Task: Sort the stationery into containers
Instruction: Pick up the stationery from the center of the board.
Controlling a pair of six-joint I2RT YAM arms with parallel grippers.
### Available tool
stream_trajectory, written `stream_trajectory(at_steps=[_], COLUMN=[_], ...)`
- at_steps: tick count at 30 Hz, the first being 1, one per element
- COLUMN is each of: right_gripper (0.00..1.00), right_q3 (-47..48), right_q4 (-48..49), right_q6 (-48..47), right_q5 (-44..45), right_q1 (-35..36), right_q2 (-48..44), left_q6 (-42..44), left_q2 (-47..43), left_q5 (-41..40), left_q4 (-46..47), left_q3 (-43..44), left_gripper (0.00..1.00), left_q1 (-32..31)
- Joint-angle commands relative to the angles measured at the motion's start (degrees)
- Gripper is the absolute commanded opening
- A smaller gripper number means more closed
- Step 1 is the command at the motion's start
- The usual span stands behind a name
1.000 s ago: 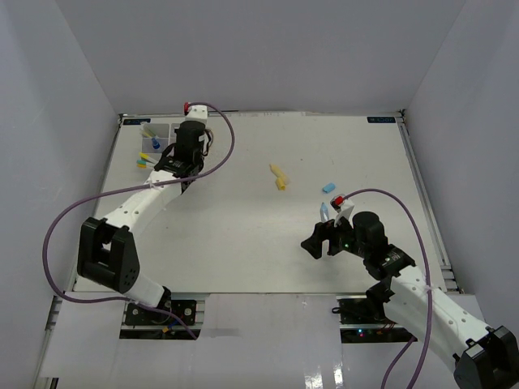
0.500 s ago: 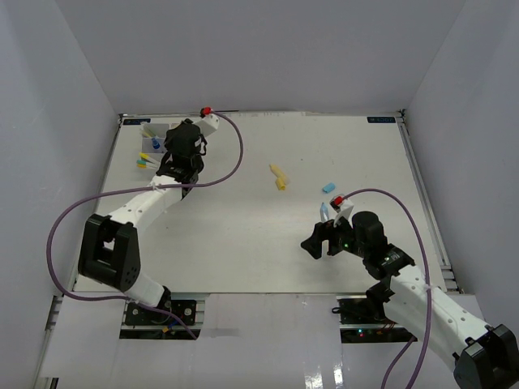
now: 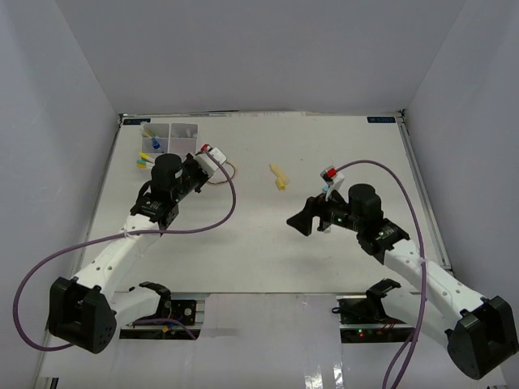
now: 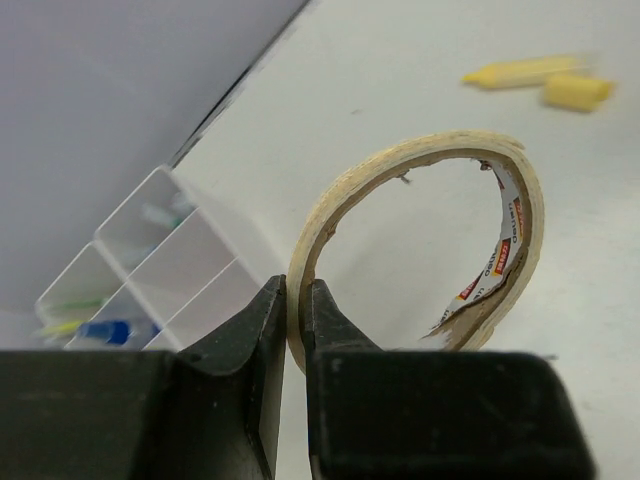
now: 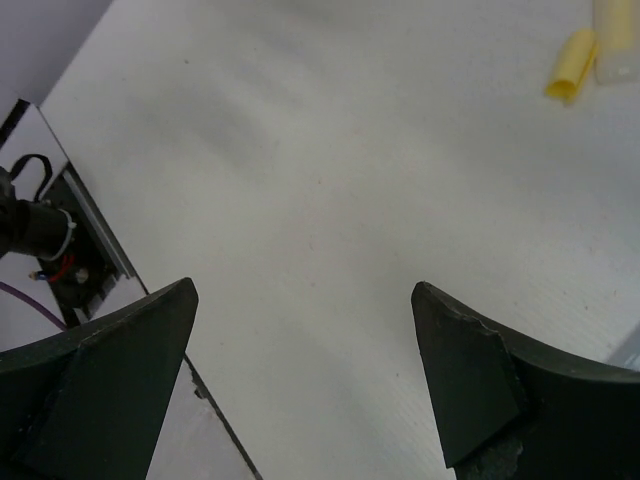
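My left gripper is shut on a tan ring of tape, pinching its rim just right of the white organizer tray. The tray's left compartments hold yellow and green pens and a blue-capped bottle. A yellow marker and its yellow cap lie mid-table; both also show in the left wrist view, the marker beside the cap. My right gripper is open and empty over bare table. The blue eraser and light blue pen are hidden.
The tray sits against the far left wall. The table's near edge and the arm base hardware show at the left of the right wrist view. The yellow cap lies at that view's top right.
My left gripper has pulled back from over the tray toward the near right, and the tan ring now shows in it. My right arm has moved left and farther away, covering where the blue items lay.
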Motion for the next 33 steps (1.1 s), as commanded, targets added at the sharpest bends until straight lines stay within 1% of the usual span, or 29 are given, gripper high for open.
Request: stream_trajectory(at_steps=[1, 5, 6, 10, 14, 16, 19, 26, 28, 33], right_gripper=[0.94, 0.94, 0.94, 0.94, 0.95, 0.97, 0.98, 1.0, 0.95, 0.9], right_q3=[8.3, 15.5, 18.5, 25.4, 30.4, 32.8, 34.7, 36.6, 37.0, 38.6], right_q4=[7.4, 9.2, 9.2, 9.2, 9.0, 8.7, 8.8, 8.0, 7.3, 5.8], right_q6=[1.9, 3.5, 3.6, 5.0, 6.6, 7.5, 9.0, 9.8, 9.8, 10.0], right_q5=[-6.1, -8.2, -8.4, -9.4, -8.9, -9.5, -10.9, -10.1, -10.4, -10.4], right_q1=[-0.2, 0.3, 0.6, 2.1, 4.2, 4.6, 5.8, 7.9, 8.1, 8.9], right_q2=[4.4, 9.7, 12.3, 18.5, 26.1, 28.4, 31.4, 35.1, 35.9, 38.4], left_q6=[-3.9, -4.7, -5.0, -4.8, -5.0, -5.2, -5.2, -5.4, -5.4, -5.5], left_q2=[-3.2, -3.0, -2.9, -2.2, -2.9, -3.2, -3.9, -4.0, -4.0, -4.7], left_q5=[19.1, 24.8, 25.3, 26.2, 26.5, 26.4, 25.9, 25.2, 24.5, 23.9], left_q4=[-1.4, -0.9, -0.1, 0.2, 1.0, 1.4, 1.8, 1.8, 1.8, 3.7], left_q3=[-2.0, -2.9, -3.3, -3.5, -4.1, -4.8, -5.8, -5.9, -6.0, -6.5], left_gripper=[0.0, 0.0, 0.0, 0.0, 0.0, 0.0, 0.0, 0.0, 0.0, 0.0], left_q1=[-0.1, -0.4, -0.4, -0.7, -0.8, -0.8, -0.8, -0.8, -0.8, -0.8])
